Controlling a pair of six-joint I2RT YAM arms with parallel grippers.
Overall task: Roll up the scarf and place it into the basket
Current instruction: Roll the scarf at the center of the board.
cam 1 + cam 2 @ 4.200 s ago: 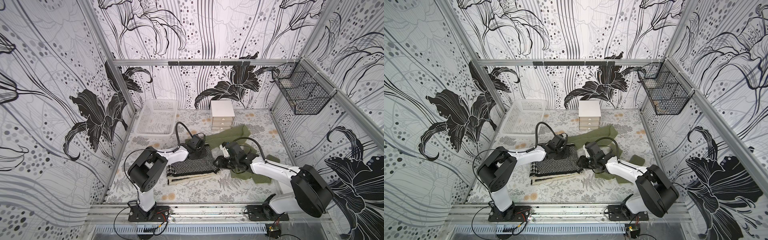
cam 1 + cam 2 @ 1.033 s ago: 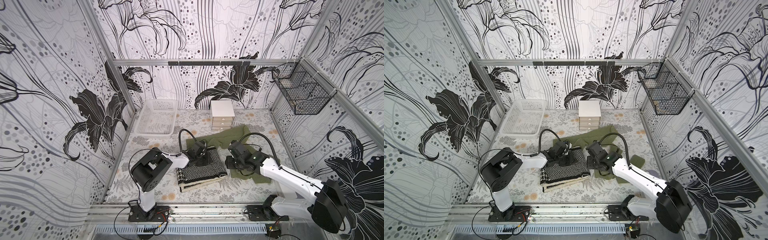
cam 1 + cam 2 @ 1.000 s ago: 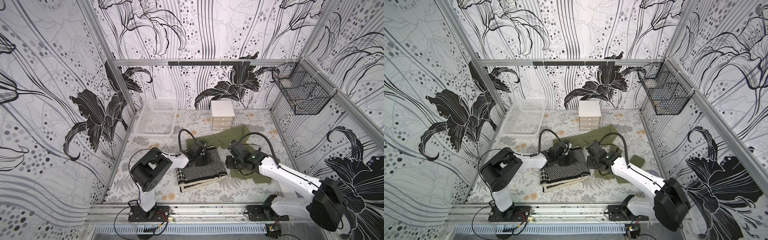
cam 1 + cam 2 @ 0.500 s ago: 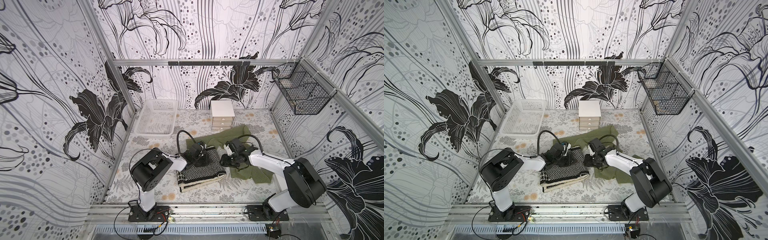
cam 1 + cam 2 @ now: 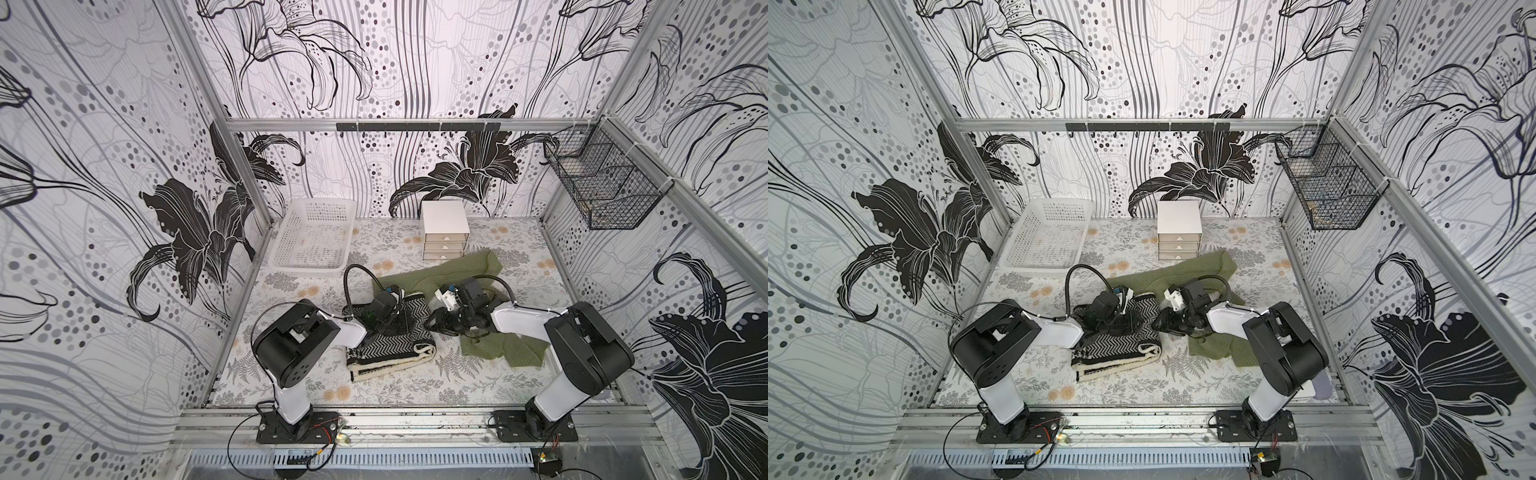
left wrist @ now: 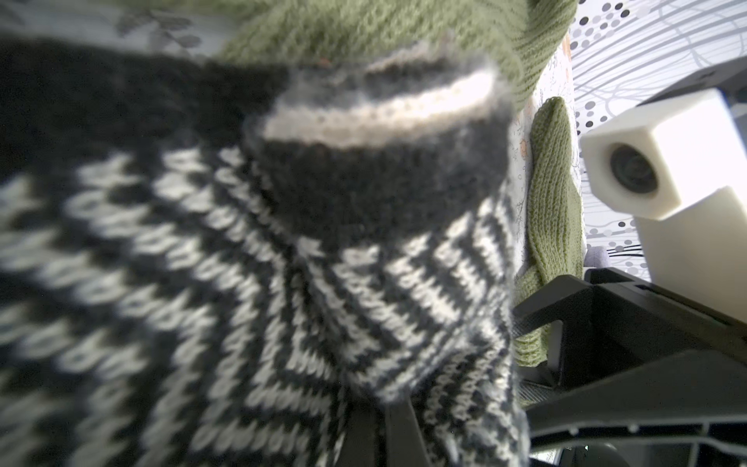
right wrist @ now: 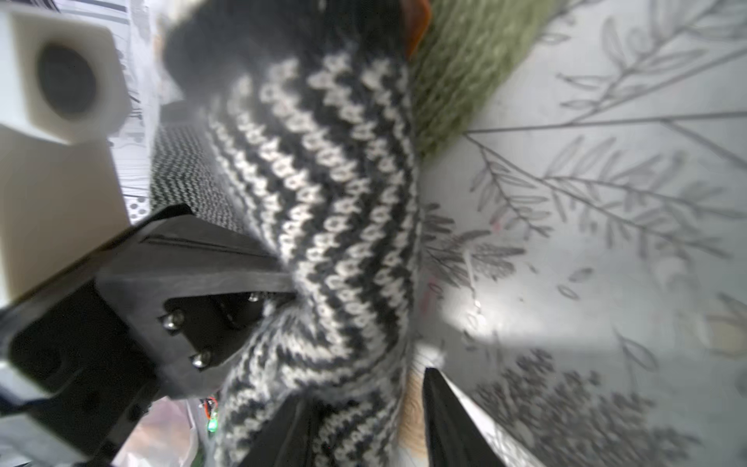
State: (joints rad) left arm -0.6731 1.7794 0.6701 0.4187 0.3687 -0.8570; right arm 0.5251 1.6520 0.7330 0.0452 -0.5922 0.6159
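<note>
Herringbone scarf (image 5: 390, 347), partly rolled, at the middle of the worktop (image 5: 399, 388).
The left tool (image 5: 402, 321) is closed on a fold of it; the right tool (image 5: 437, 325) is part open at its right end. The basket (image 5: 309, 267) stands at the far left corner.

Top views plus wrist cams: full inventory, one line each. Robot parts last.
scarf: 1, black-and-white chevron, folded, table centre
knit cloth: 1, olive green, spread behind and to the right of the scarf
basket: 1, white perforated plastic, far left corner
drawer unit: 1, white, three drawers, far centre
wire basket: 1, black mesh, hung on right wall
hook rail: 1, black, back wall
table cover: 1, grey floral print
left gripper: 1, black, shut on scarf
right gripper: 1, black, part open at scarf's edge
</note>
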